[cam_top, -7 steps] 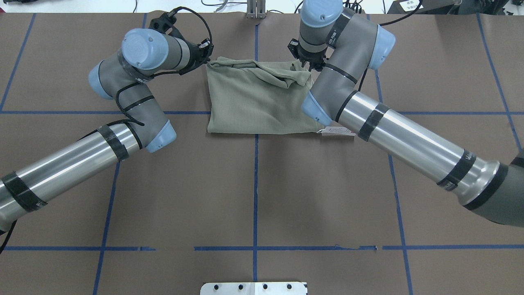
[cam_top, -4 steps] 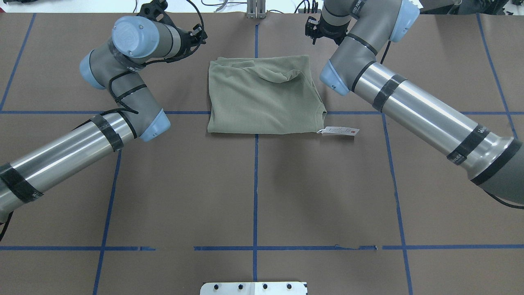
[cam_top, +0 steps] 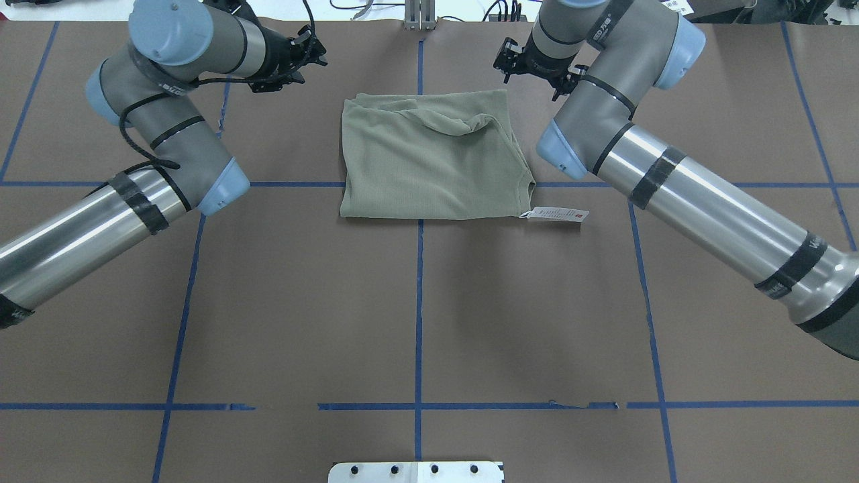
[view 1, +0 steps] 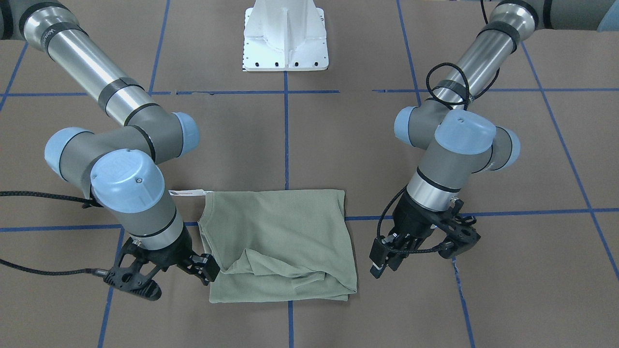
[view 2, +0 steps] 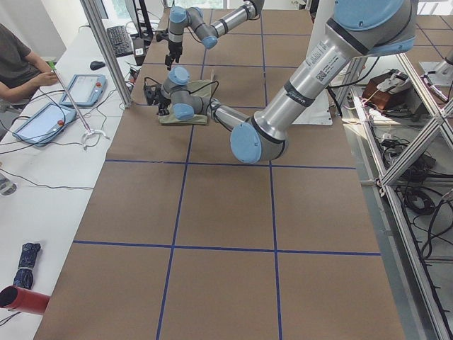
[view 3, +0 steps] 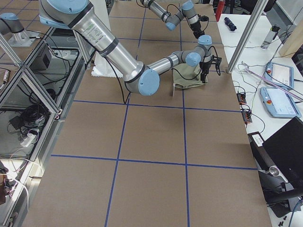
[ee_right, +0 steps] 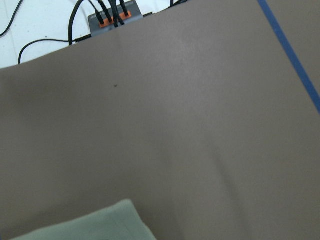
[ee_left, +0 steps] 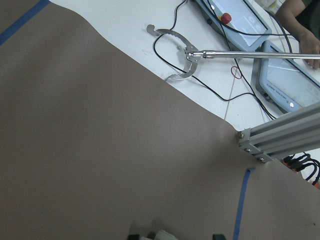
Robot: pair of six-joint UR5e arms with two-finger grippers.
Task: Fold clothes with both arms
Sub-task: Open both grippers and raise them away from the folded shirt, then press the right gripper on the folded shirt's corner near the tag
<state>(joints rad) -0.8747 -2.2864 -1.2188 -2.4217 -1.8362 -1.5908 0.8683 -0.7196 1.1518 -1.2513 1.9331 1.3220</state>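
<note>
Left claw point(view 1: 411, 249), right claw point(view 1: 169, 273) flank shirt point(view 1: 275, 232) before pedestal point(view 1: 285, 38).

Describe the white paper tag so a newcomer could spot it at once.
On the brown table, find the folded olive-green shirt. The tag lies flat at the shirt's corner nearest the robot, on the robot's right, the only white thing beside it.

The near right arm point(view 3: 116, 49) is stretching across the brown bench point(view 3: 151, 137), its right pincer point(view 3: 206, 74) hanging just beside the folded olive shirt point(view 3: 187, 79). The far left arm point(view 3: 163, 10) is holding the left pincer point(view 3: 197, 32) beyond the shirt, apart from it.
</note>
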